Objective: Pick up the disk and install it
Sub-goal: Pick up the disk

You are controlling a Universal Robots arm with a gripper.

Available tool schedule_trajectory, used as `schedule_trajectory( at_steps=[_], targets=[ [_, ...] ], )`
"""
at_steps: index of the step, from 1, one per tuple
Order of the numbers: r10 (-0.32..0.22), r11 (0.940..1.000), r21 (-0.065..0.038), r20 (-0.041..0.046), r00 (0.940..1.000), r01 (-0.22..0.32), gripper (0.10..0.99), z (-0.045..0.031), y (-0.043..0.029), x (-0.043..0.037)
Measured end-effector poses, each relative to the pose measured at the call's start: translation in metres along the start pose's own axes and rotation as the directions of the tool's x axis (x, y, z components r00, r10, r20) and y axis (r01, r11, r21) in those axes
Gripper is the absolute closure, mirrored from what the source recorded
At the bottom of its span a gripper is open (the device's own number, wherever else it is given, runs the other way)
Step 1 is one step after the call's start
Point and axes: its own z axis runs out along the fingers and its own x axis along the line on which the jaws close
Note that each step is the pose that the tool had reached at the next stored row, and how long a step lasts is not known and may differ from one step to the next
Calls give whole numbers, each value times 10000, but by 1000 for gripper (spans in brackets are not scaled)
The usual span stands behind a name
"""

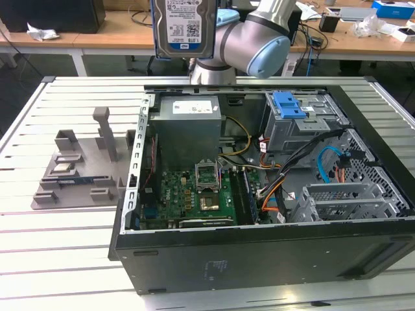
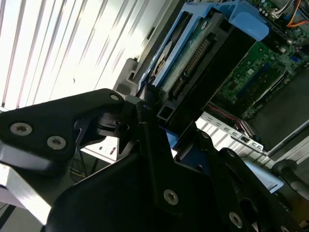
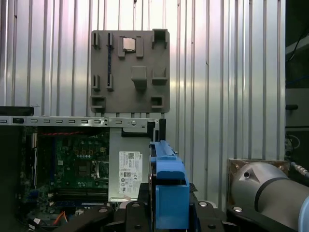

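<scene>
while the arm (image 1: pixel 259 40) is raised behind the open computer case (image 1: pixel 259 262), the disk (image 1: pixel 183 46) hangs in the air above the case's rear edge, upright, label side facing the exterior view.

gripper (image 2: pixel 154 110): closed onto one end of the disk. in the second wrist view the black fingers (image 2: pixel 145 145) press against the disk's edge, and nothing else is in its grasp. in the first wrist view the disk is seen edge-on, standing out from between the black jaws.

disk: flat, rectangular, silver metal body with a white and blue printed label (image 1: pixel 185 19). a glossy blue plastic bracket (image 3: pixel 170 186) wraps its edges. its underside in the second wrist view shows a green board and a dark row of connector pins.

below it, inside the case:
- power supply box (image 1: pixel 188 129), plain grey sheet metal with a white label, almost directly under the disk
- circuit board (image 1: pixel 188 194), green, with a square metal socket frame
- perforated grey metal cage (image 1: pixel 305 123) with a blue plastic latch (image 1: pixel 288 105), toward the exterior view's right, well apart from the disk
- loose orange, black and blue cables between board and cage

case walls are matt black outside, bare metal inside.

table (image 1: pixel 52 259): ribbed pale metal slats. on it, at the exterior view's left of the case, a matt grey moulded tray (image 1: pixel 78 178) with upright posts and pockets; a small square chip sits in one pocket.
</scene>
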Motion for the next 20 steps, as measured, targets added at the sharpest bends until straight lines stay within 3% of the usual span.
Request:
schedule_trajectory(
  at_steps=[3,20],
  targets=[
    [-1,10000,0,0,10000,1,722,-1,2,111],
    [0,10000,-1,0,10000,0,722,2,7,392]
  ],
)
